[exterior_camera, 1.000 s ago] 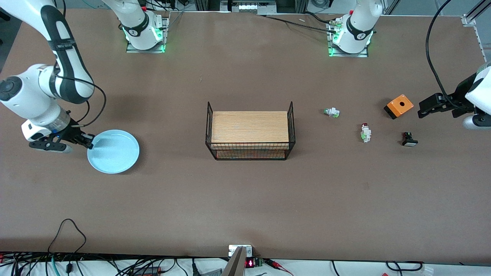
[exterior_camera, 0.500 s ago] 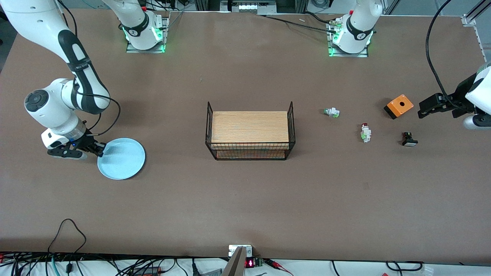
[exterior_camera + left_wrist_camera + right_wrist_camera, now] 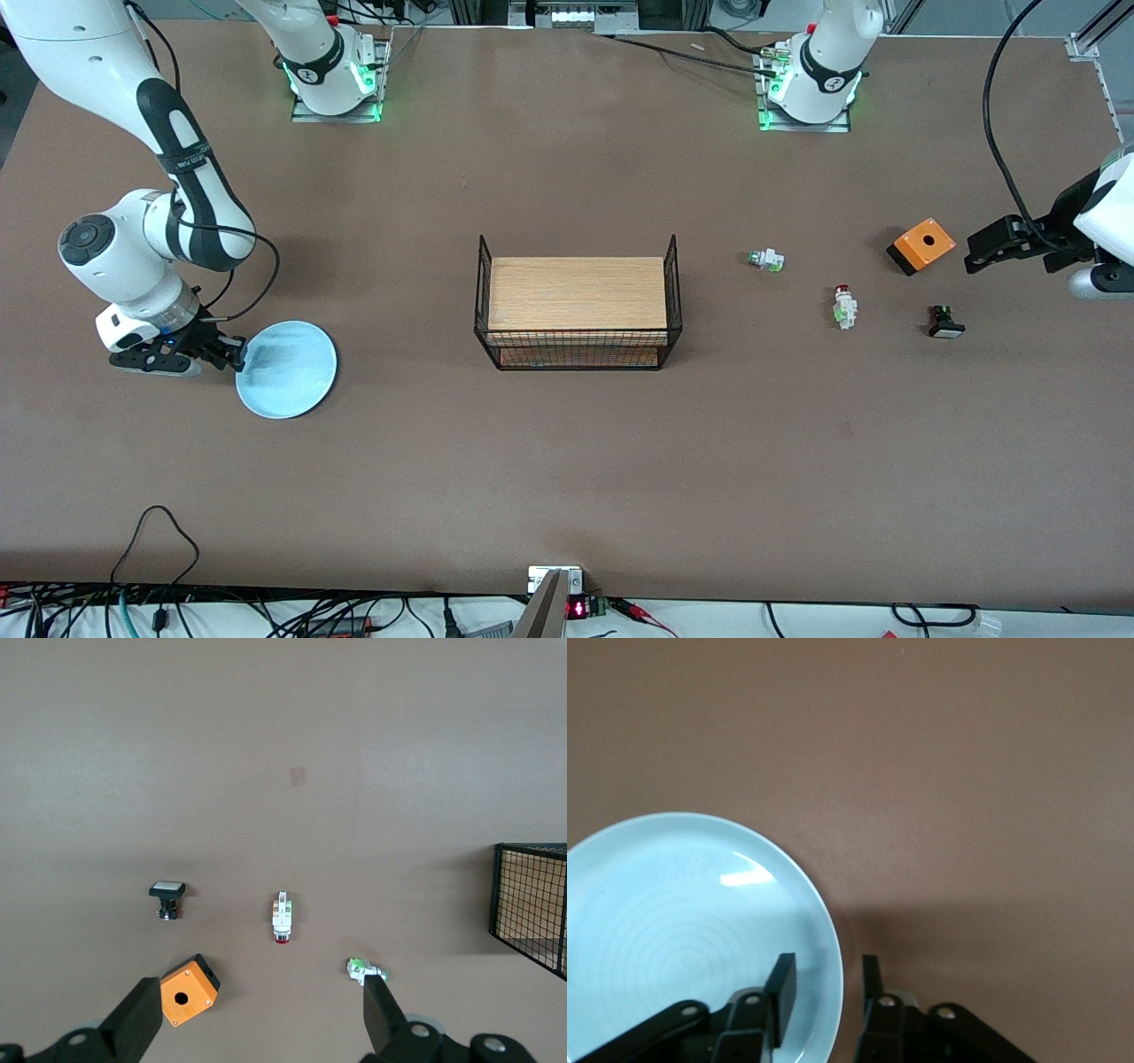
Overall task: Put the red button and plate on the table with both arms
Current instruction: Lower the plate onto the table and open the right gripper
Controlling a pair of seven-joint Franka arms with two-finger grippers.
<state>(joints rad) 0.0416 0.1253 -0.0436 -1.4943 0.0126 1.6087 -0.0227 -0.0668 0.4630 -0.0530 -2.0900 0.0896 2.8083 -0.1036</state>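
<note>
Right gripper (image 3: 237, 354) opens around the light blue plate's (image 3: 288, 370) rim near the right arm's table (image 3: 567, 461) edge. Left gripper (image 3: 257, 1028) waits, fingers spread wide, by its edge; red button (image 3: 844, 307) lies nearby.

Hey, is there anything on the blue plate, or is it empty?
Empty. The plate shows only its bare glossy inside in the right wrist view; the right gripper has its jaws on either side of the rim.

Even, bright overhead light falls on my worktop (image 3: 567, 461), throwing soft short shadows. A white glare streak sits on the plate (image 3: 682, 930); my fingers (image 3: 780, 988) look slightly blurred.
</note>
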